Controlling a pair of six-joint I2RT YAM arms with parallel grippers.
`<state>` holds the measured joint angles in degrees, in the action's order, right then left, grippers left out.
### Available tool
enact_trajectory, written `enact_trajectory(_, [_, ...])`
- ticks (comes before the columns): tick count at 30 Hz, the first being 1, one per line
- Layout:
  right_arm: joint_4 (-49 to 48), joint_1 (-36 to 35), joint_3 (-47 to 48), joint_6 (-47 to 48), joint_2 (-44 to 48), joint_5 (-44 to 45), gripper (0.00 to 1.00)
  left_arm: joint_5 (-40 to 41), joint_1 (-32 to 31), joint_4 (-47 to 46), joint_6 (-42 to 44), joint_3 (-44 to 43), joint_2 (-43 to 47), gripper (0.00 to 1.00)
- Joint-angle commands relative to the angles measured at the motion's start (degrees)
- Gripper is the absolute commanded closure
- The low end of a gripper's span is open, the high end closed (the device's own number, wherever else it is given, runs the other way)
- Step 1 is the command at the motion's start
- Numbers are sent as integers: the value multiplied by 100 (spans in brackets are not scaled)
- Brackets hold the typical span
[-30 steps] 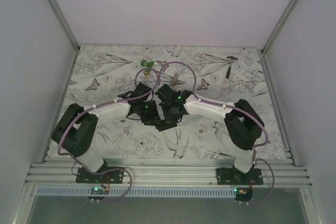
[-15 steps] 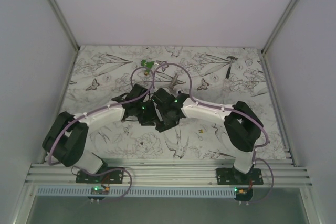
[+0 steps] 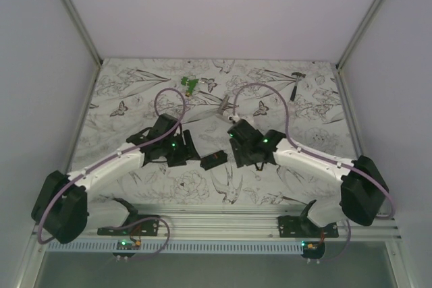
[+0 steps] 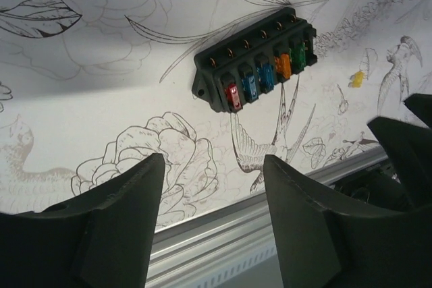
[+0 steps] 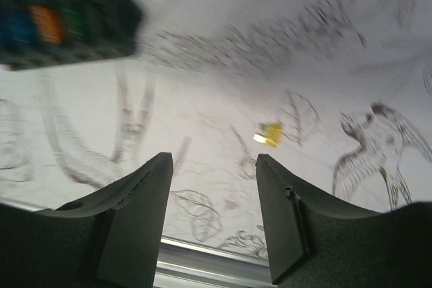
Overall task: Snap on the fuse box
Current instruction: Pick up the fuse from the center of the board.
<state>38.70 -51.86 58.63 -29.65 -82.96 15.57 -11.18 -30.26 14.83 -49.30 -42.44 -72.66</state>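
The fuse box (image 3: 213, 160) is a small black box lying flat on the patterned table, between my two grippers and touched by neither. In the left wrist view the fuse box (image 4: 260, 75) shows a row of red, blue, orange and green fuses on its face. My left gripper (image 4: 212, 160) is open with nothing between its fingers; from above the left gripper (image 3: 181, 151) sits just left of the box. My right gripper (image 5: 212, 158) is also open and empty; from above the right gripper (image 3: 244, 151) sits just right of the box. The fuse box (image 5: 61, 21) is blurred at the upper left of the right wrist view.
A small yellow piece (image 5: 271, 133) lies loose on the table right of the box. A green clip-like piece (image 3: 190, 84) and a grey metal tool (image 3: 223, 106) lie farther back, and a small hammer (image 3: 295, 83) at the back right. An aluminium rail (image 3: 216, 220) runs along the near edge.
Both grippers were huddled together over the table's middle and have drawn apart, left and right. Their jaws have opened. The fuse box now lies uncovered between them.
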Motion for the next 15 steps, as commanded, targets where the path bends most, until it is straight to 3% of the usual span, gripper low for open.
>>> enact_trajectory(1, [189, 354, -743, -450, 404, 279, 39, 166, 36, 326, 119, 149, 452, 35])
enact_trajectory(10, [-529, 903, -1658, -419, 689, -118, 40, 118, 31, 410, 71, 326, 763, 29])
enact_trajectory(15, [-788, 1018, -1786, -477, 671, 144, 46, 144, 33, 420, -6, 455, 920, 28])
